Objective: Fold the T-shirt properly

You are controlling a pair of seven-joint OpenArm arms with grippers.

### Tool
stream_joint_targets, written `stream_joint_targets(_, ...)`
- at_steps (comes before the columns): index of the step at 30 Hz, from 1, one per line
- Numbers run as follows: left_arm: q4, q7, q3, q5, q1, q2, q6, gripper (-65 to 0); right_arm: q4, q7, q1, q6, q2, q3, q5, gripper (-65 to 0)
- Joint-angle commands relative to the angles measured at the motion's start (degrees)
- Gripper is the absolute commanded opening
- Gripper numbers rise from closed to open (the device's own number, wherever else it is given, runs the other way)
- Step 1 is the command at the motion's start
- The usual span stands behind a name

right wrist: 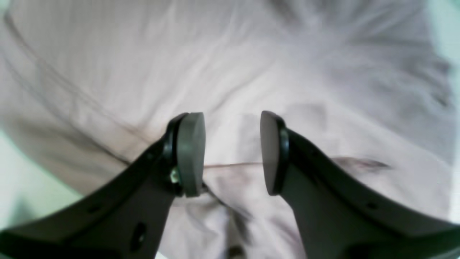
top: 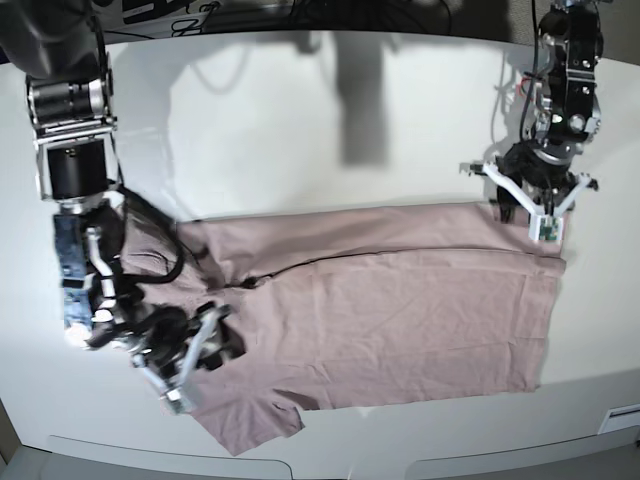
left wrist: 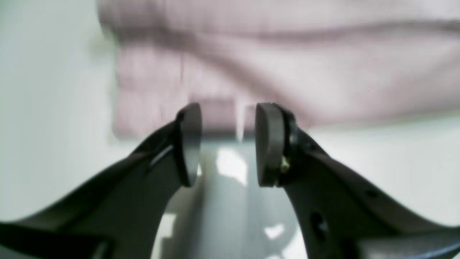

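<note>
The mauve-pink T-shirt (top: pixel 400 310) lies spread lengthwise on the white table (top: pixel 300 130), with folds and wrinkles at its left end. My left gripper (top: pixel 522 212) is open at the shirt's far right corner. In the left wrist view it (left wrist: pixel 228 144) hangs over the blurred shirt edge (left wrist: pixel 287 64). My right gripper (top: pixel 205 355) is open and empty over the shirt's left end. In the right wrist view it (right wrist: pixel 233 154) sits above wrinkled cloth (right wrist: pixel 143 72) with a seam running between the fingers.
The right arm's black body (top: pixel 70 130) stands at the table's left side. Dark cables (top: pixel 250 12) run along the back edge. The table's front edge (top: pixel 350 465) lies just below the shirt. Bare white table lies behind the shirt.
</note>
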Motion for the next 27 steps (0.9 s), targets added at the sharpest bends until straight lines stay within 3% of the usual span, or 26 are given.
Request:
stream_joint_targets(1, 4.5, -1.0, -0.3, -0.8, -0.5, -0.5, -0.5, -43.5, 1.7, -3.0, 1.9, 0.3, 0.5, 3.2, 3.1, -39.3)
stream_joint_targets(4, 13.6, 5.4, -0.3, -6.3, 0.3, -0.5, -1.6, -43.5, 3.2, -19.1, 1.2, 0.3, 0.6, 10.6, 13.6, -39.3)
stream_joint_targets(6, 16.0, 6.2, -0.3, -8.3, 0.6, -0.5, -3.1, -43.5, 3.5, -24.9, -0.5, 0.3, 1.8, 12.9, 21.8, -39.3)
stream_joint_targets(8, 15.2, 4.3, -0.3, -8.7, 0.6, -0.5, -3.7, -43.5, 3.5, -26.7, -2.7, 0.3, 2.8, 13.8, 23.1, -39.3)
stream_joint_targets(12, 9.4, 2.1, -0.3, -8.8, 0.5, -0.5, -3.7, -43.5, 3.6, -24.3, -7.4, 0.3, 4.0, 13.8, 18.5, -39.3)
stream_joint_targets(16, 3.1, -0.2, -0.3, -10.7, 0.4, -0.4, -4.3, -43.5, 3.6, -13.7, -10.5, 0.3, 4.2, 13.7, 7.7, -39.3)
stream_joint_targets(19, 2.5, 0.0, -0.3, -10.9, 0.6, -0.2, -5.8, -43.5, 3.5, -9.1, -11.7, 0.3, 4.2, 13.6, -0.2, -39.3)
stream_joint_targets(27, 2.5, 2.1, -0.3, -12.3, 0.6, -0.2, -6.3, -43.5, 3.2, -0.9, -11.8, 0.3, 4.2, 9.4, -12.9, -39.4)
